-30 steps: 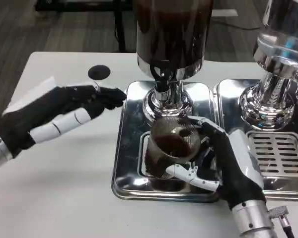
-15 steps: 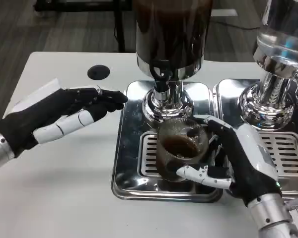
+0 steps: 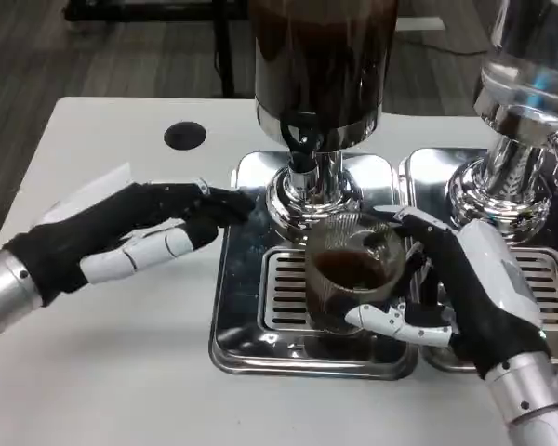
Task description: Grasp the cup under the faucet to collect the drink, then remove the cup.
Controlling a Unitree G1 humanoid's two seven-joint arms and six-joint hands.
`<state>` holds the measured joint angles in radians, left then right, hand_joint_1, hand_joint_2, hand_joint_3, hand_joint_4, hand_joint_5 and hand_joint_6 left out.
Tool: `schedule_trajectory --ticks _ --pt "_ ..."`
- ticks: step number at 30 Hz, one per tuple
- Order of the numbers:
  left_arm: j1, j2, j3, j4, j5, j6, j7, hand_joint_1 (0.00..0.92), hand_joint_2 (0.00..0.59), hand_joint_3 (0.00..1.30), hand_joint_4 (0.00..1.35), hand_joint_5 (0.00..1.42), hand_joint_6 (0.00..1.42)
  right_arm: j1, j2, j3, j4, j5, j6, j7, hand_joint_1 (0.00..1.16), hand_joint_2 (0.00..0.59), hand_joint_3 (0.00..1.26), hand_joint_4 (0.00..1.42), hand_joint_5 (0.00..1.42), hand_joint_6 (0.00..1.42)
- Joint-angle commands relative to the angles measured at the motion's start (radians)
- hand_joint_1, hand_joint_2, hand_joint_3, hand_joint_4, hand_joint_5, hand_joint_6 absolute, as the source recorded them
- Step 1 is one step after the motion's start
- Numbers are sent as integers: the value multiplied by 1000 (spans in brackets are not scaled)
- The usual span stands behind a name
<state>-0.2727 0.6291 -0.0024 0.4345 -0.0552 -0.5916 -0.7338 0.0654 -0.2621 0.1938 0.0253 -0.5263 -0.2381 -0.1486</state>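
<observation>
A clear ribbed cup (image 3: 352,269) with dark drink in it is held by my right hand (image 3: 465,293), whose fingers wrap round its right side and front. The cup is above the slotted grate of the steel drip tray (image 3: 237,316), just in front and to the right of the dark dispenser's faucet (image 3: 302,149). My left hand (image 3: 144,232) hovers with fingers stretched out flat over the table, fingertips reaching the tray's left rim, holding nothing.
A second dispenser (image 3: 521,121) with a clear tank stands on its own drip tray (image 3: 539,279) at the right. A round black hole (image 3: 185,136) sits in the white table behind my left hand. Bare table lies along the front and left.
My right hand has carried the cup to the right and slightly up off the grate. My left hand has slid right toward the tray's rim.
</observation>
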Motion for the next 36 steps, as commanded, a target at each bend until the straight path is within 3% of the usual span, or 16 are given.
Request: schedule_trajectory --ticks 1,14,25,36 --pt "6 -1 -18 7 12 -19 -11 0 151 314 299 277 274 -7 -21 -24 -48 15 -7 18 725 210 565 670 866 1152" --pt "12 1 -37 2 25 -39 -11 0 151 304 299 277 274 8 -55 -63 -107 28 10 78 720 221 578 670 867 1168" --pt "34 14 -65 -18 53 -134 -10 0 152 292 263 266 264 43 -59 -98 -179 45 31 120 719 221 579 672 867 1168" --pt "104 36 -54 -91 9 -144 -36 0 152 285 252 258 260 122 -53 -116 -307 65 50 166 718 222 580 687 877 1187"
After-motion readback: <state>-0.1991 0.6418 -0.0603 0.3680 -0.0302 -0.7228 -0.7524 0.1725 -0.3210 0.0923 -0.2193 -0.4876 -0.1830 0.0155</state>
